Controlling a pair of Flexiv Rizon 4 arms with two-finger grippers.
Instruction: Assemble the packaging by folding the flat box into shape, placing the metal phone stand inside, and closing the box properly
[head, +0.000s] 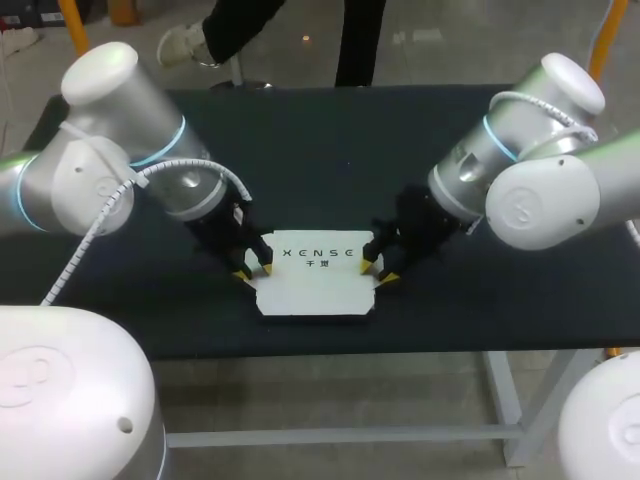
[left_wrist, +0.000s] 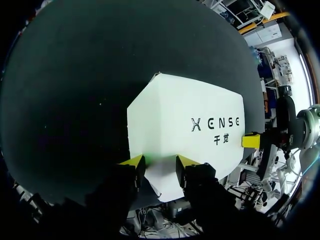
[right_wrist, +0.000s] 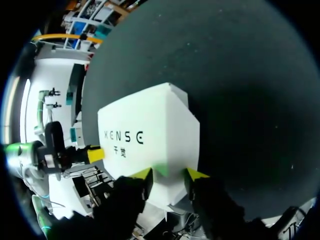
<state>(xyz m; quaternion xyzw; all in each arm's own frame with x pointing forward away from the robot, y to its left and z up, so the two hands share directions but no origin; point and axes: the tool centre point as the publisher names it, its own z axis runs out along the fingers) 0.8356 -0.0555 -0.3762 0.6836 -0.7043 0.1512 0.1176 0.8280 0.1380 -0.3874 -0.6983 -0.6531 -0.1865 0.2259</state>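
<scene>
While box (head: 315, 275) lies between them | left jaws spread | right jaws spread

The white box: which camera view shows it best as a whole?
The head view: the white box lies complete on the black table, with jaws at both its ends. Each wrist view shows it closer but from one end only, and its near edge is partly hidden behind that arm's own jaws.
</scene>
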